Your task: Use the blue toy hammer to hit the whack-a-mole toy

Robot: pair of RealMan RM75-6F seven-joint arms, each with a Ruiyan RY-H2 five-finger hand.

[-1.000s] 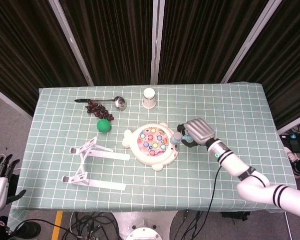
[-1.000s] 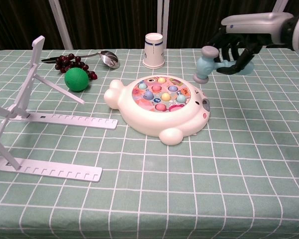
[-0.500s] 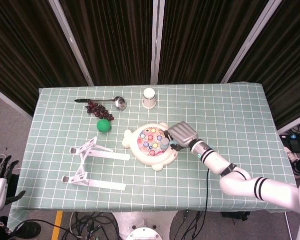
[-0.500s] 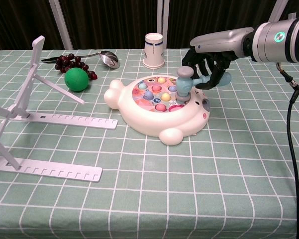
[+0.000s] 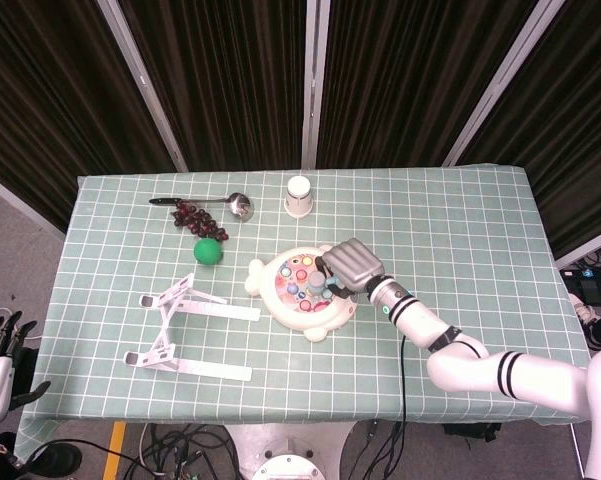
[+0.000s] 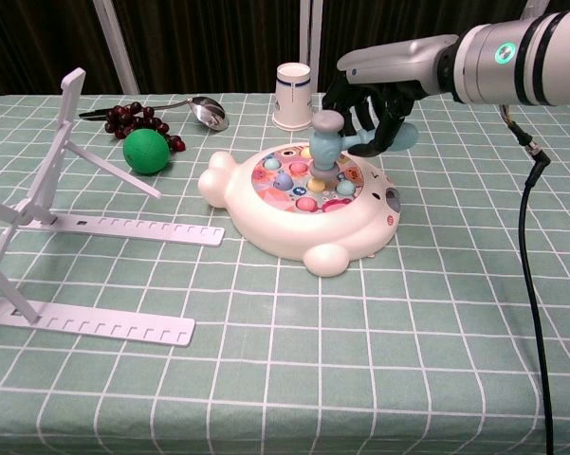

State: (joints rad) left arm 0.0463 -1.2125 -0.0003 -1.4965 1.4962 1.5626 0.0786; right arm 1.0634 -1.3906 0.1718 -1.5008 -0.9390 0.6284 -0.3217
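Hammer [image 6: 324,147] shifted left, in right hand [image 6: 375,100]

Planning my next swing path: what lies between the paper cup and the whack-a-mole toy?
Only bare tablecloth lies between the paper cup and the whack-a-mole toy; the head view shows it plainly.

Counting what's sitting on the table [image 5: 460,210]:

- 1 whack-a-mole toy [image 5: 302,300], white, w/ coloured pegs on top
- 1 blue toy hammer [image 6: 326,142]
- 1 paper cup [image 5: 298,196], standing upside down
- 1 green ball [image 5: 208,250]
- 1 spoon [image 5: 220,203]
- 1 bunch of dark grapes [image 5: 195,217], lying just beside the spoon; indiv. grapes too small to count
- 1 white folding stand [image 5: 185,330], w/ 2 long rails
- 2 robot hands showing: right robot hand [image 6: 372,100] over the toy, left robot hand [image 5: 0,345] at the frame's lower-left edge, off the table
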